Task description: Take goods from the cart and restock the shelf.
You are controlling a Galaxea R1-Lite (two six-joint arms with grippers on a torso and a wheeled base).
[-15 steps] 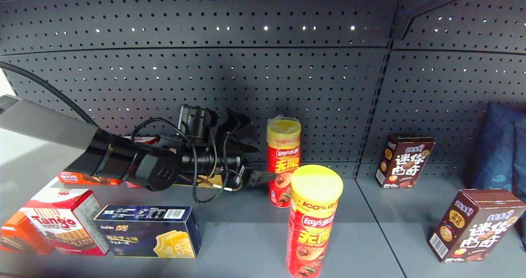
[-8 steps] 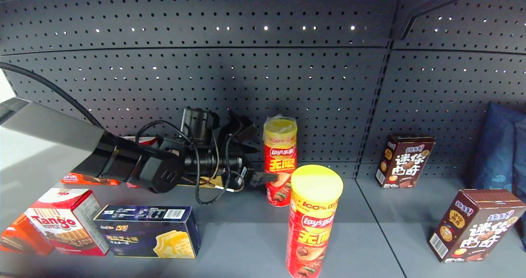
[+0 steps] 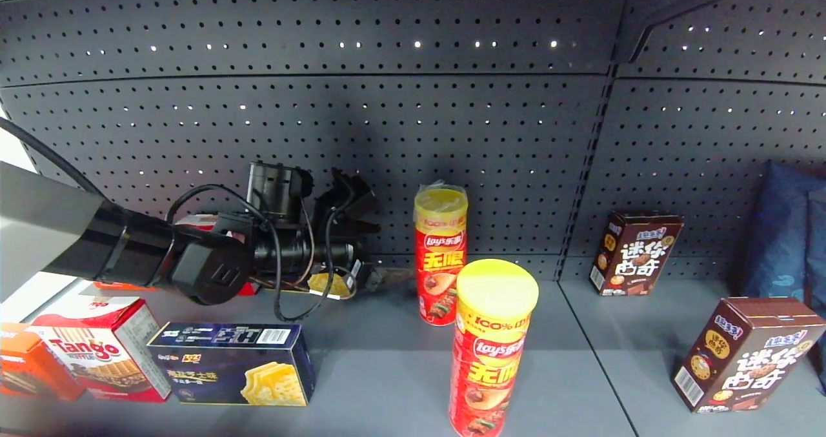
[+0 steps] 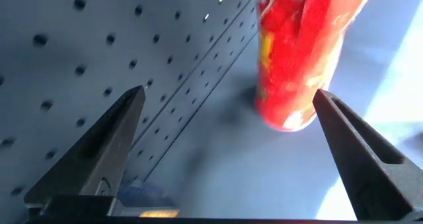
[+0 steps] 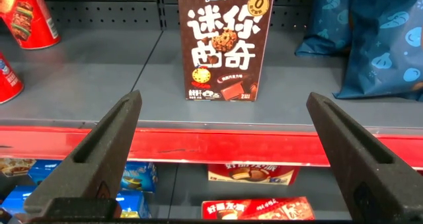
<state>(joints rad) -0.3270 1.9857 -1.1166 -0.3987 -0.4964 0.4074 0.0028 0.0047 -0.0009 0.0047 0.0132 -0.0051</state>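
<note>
Head camera looks down on the shelf [image 3: 387, 372]; left wrist camera hugs the rear chip can [image 3: 440, 256]; right wrist faces the shelf front.

At the centre of the head frame we see the rear can [image 3: 441, 256], a red chip tube with a yellow lid under loose clear wrap, standing upright on the grey shelf [image 3: 381, 366], just behind and apart from the matching front can [image 3: 493, 346].
</note>
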